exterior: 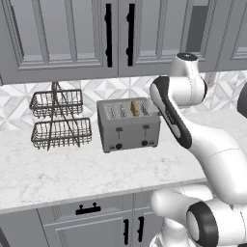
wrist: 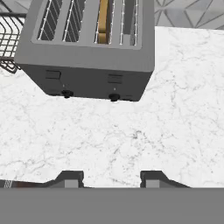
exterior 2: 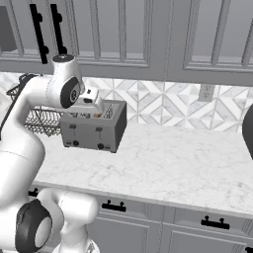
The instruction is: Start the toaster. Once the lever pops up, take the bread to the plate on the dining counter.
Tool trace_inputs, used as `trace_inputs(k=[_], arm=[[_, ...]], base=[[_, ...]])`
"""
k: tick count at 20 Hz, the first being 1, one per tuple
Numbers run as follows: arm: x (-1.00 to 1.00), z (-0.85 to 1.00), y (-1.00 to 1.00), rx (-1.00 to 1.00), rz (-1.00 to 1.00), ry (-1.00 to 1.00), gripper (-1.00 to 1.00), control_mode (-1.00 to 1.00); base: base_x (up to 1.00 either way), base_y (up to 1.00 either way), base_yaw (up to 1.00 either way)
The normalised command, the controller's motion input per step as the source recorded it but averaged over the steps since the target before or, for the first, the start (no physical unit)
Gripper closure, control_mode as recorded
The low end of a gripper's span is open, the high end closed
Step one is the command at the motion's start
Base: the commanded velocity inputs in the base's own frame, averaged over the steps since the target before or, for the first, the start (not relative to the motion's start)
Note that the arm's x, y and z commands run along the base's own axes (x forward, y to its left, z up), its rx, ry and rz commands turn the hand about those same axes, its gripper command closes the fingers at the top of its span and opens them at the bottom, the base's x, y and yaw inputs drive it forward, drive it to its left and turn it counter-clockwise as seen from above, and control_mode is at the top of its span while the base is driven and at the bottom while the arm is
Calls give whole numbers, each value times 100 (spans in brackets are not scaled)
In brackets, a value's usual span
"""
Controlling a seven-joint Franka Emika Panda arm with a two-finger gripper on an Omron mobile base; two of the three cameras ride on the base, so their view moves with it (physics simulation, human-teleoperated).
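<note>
One tan-brown bread slice [wrist: 103,21] stands upright in a right-hand slot of the boxy grey brushed-metal toaster [wrist: 87,57] on the white marble tabletop [wrist: 131,135]. The end effector [wrist: 112,178] hovers above, in front of the toaster, fingertips partly spread, pinching nothing; bread lies ahead, its long axis along the slot.
</note>
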Motion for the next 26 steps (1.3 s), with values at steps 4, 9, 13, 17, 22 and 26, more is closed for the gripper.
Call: trace_inputs(k=[4, 9, 13, 17, 22, 26], arm=[[0, -29, 0, 0, 0, 0, -100, -100], [-7, -46, -13, 0, -3, -8, -100, -100], [-8, -36, -15, 0, -6, -21, -100, -100], [0, -20, -3, 0, -13, -13, -100, -100], [14, -14, -24, 0, -12, -1, -100, -100], [15, -13, -15, 1, -6, 0, -100, -100]], base=[[0, 0, 0], [0, 0, 0], [0, 0, 0], [0, 0, 0], [0, 0, 0], [0, 0, 0]])
